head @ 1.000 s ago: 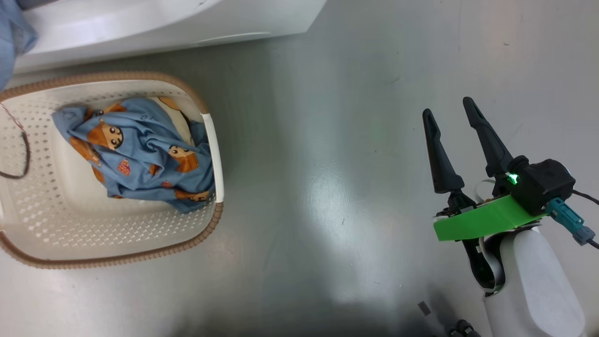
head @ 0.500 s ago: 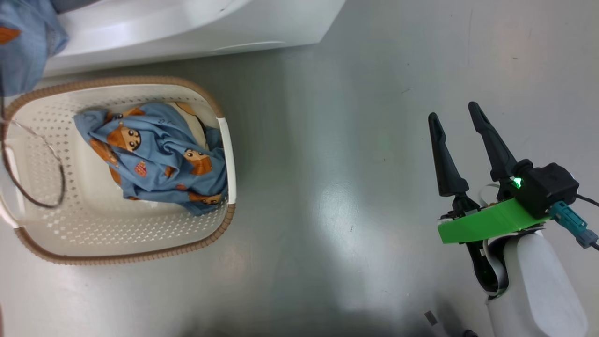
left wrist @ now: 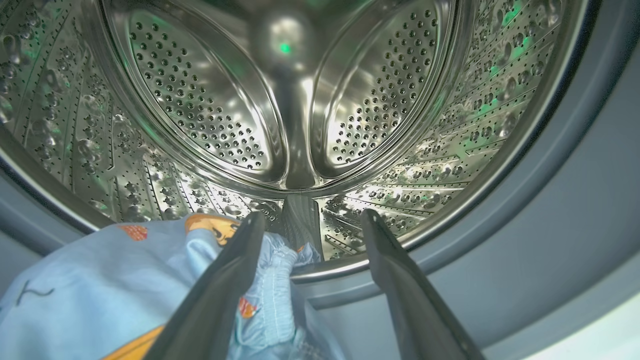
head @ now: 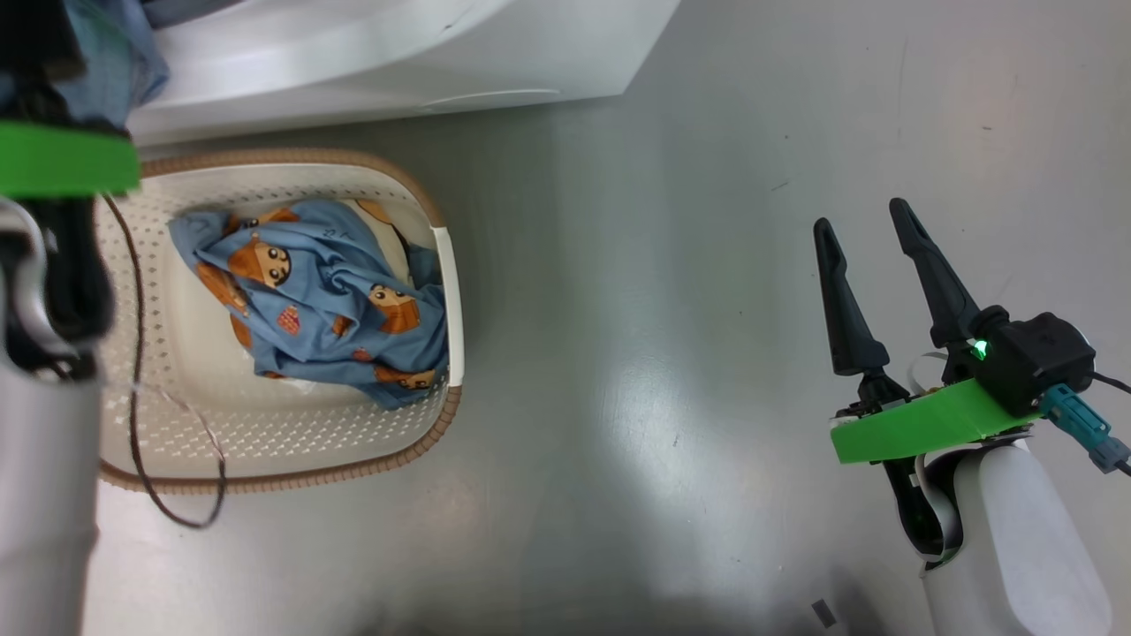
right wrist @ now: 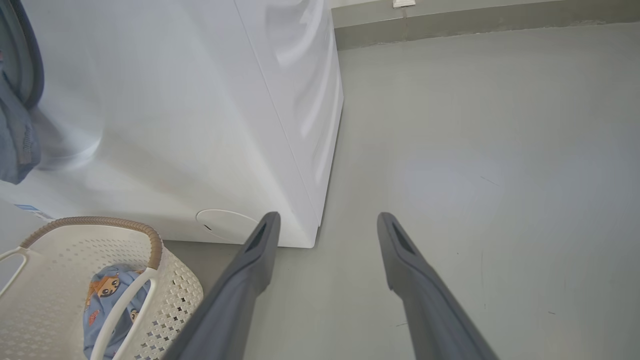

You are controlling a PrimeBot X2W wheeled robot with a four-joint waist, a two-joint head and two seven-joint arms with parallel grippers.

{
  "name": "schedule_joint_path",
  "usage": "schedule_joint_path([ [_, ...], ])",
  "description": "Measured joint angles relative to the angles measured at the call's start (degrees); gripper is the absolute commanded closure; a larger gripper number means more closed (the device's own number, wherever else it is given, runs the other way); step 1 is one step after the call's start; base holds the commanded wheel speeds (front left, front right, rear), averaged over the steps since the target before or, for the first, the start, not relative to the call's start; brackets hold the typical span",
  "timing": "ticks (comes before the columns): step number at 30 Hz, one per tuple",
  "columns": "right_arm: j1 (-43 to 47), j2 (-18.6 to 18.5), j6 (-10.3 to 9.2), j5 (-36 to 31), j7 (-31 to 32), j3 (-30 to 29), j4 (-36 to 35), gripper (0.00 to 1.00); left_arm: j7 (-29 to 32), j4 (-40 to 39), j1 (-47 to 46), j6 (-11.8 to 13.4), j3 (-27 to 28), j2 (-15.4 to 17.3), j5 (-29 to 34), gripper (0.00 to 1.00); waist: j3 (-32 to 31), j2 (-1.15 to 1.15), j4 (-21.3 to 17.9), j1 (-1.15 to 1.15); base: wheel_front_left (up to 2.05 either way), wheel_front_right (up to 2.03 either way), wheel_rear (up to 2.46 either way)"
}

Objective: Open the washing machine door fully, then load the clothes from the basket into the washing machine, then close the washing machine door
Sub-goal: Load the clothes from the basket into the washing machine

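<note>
The left pincer (left wrist: 312, 216) reaches into the mouth of the white washing machine (right wrist: 175, 100), fingers spread and gripping nothing, since a light blue printed garment (left wrist: 100, 285) must clear the grey rubber gasket (left wrist: 575, 175) and land in the perforated steel drum (left wrist: 200, 100). The cloth lies draped across the lip, partly outside. The right pincer (head: 861, 216) hangs open above the grey floor (head: 663, 353), clear of the work. In the cream perforated plastic basket (head: 265, 442) a second blue garment (head: 327, 300) lies crumpled against the right wall, its length running diagonally from far left to near right.
</note>
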Motion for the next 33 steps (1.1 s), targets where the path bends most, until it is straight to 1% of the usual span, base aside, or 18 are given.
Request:
schedule_joint_path([
  [5, 0.1, 0.0, 0.0, -0.3, 0.0, 0.0, 0.0, 0.0, -1.4, -4.4, 4.9, 1.8, 0.1, -0.9, 0.1, 0.0, -0.4, 0.0, 0.4, 0.0, 0.0, 0.0, 0.0],
  [7, 0.1, 0.0, 0.0, -0.8, 0.0, 0.0, 0.0, 0.0, -1.5, -5.4, 5.8, 2.0, 0.2, -1.1, 0.4, 0.0, -0.4, 0.0, 0.4, 0.0, 0.0, 0.0, 0.0],
  [12, 0.1, 0.0, 0.0, -1.4, 0.0, 0.0, 0.0, 0.0, -2.5, -9.1, 10.3, 3.5, 0.9, -1.8, 1.2, 0.0, -0.7, 0.0, 0.6, 0.0, 0.0, 0.0, 0.0],
  [19, 0.1, 0.0, 0.0, -1.4, 0.0, 0.0, 0.0, 0.0, -3.2, -10.6, 14.8, 3.6, 1.3, -4.1, 3.4, 0.0, -0.9, 0.0, 0.5, 0.01, 0.0, 0.0, 0.0],
  [20, 0.1, 0.0, 0.0, -1.4, 0.0, 0.1, 0.1, 0.0, -3.2, -10.8, 16.3, 3.6, 1.3, -4.9, 3.8, 0.0, -1.1, 0.0, 0.5, 0.01, 0.0, 0.0, 0.0],
  [23, 0.1, -0.1, 0.0, -1.4, 0.0, 0.0, 0.1, 0.0, -3.2, -11.2, 17.8, 3.6, 1.6, -5.4, 4.7, 0.0, -1.2, 0.0, 0.5, 0.01, 0.0, 0.0, 0.0],
  [31, 0.1, -0.1, 0.0, -1.4, 0.0, 0.1, 0.2, 0.0, -3.2, -12.3, 22.6, 3.3, 5.0, -8.4, 8.5, 0.0, -1.5, 0.0, 0.5, 0.01, 0.0, 0.0, 0.0],
  [33, 0.1, -0.2, 0.0, -1.4, 0.0, 0.1, 0.2, 0.0, -3.2, -12.3, 24.9, 2.7, 6.2, -9.3, 9.7, 0.0, -1.7, 0.0, 0.4, 0.01, 0.0, 0.0, 0.0],
])
